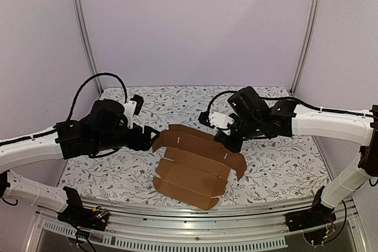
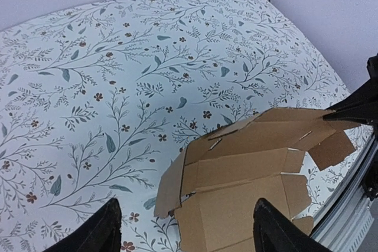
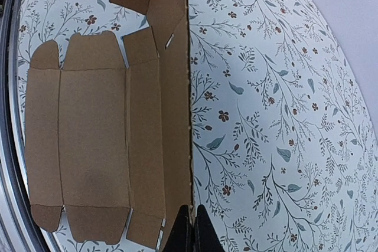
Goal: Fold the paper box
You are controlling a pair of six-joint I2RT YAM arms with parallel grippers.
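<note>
The paper box (image 1: pixel 195 169) is a flat brown die-cut sheet lying mid-table, its far panel lifted off the cloth. My right gripper (image 1: pixel 227 140) pinches that panel's far edge at its right end. In the right wrist view the gripper (image 3: pixel 193 219) is shut on the thin cardboard edge, and the paper box (image 3: pixel 94 146) spreads out to its left. My left gripper (image 1: pixel 152 137) hovers at the sheet's left end. In the left wrist view the gripper (image 2: pixel 189 234) is open, and the paper box (image 2: pixel 248 175) lies between and beyond the fingers (image 2: pixel 106 228), untouched.
A floral tablecloth (image 1: pixel 277 163) covers the table. A metal rail (image 1: pixel 195 228) runs along the near edge, close to the sheet's front flap. White walls and two upright posts (image 1: pixel 82 28) close off the back and sides.
</note>
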